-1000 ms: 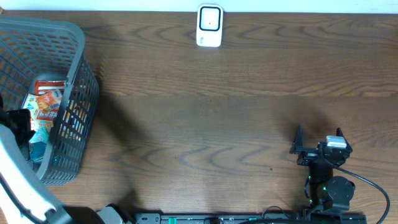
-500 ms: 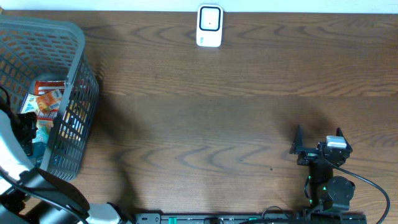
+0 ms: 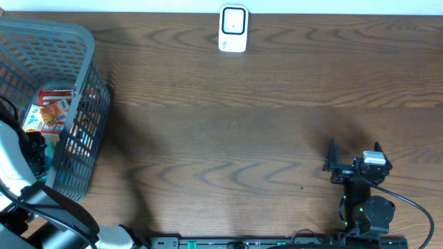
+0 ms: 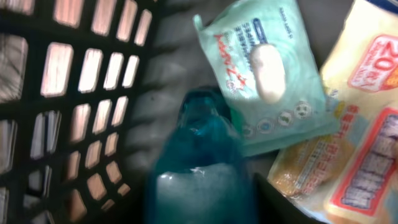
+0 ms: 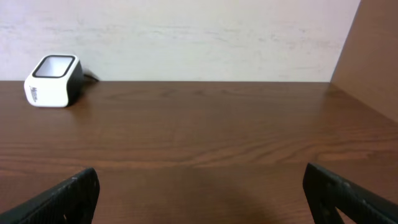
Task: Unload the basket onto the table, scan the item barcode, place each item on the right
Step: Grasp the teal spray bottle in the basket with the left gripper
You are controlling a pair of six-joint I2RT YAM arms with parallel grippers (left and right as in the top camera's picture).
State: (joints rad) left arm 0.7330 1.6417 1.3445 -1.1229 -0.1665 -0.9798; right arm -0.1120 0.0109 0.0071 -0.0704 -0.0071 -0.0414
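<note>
Teal-blue bottle (image 4: 198,165) fills my left wrist view; at two o'clock, a mint-green pack (image 4: 264,74) with red lettering (white flap), yellow-orange packet (image 4: 351,146) at three. Grey lattice basket (image 3: 88,104), dark brown wood-grain table (image 3: 263,131), white scanner (image 3: 233,29), black trim.

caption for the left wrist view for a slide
Looking down into the basket: a teal bottle beside a wipes pack and a yellow-orange packet

Bottle (image 4: 199,162) beside packets (image 4: 267,81) in basket (image 3: 69,41); scanner (image 3: 233,29) behind.
</note>
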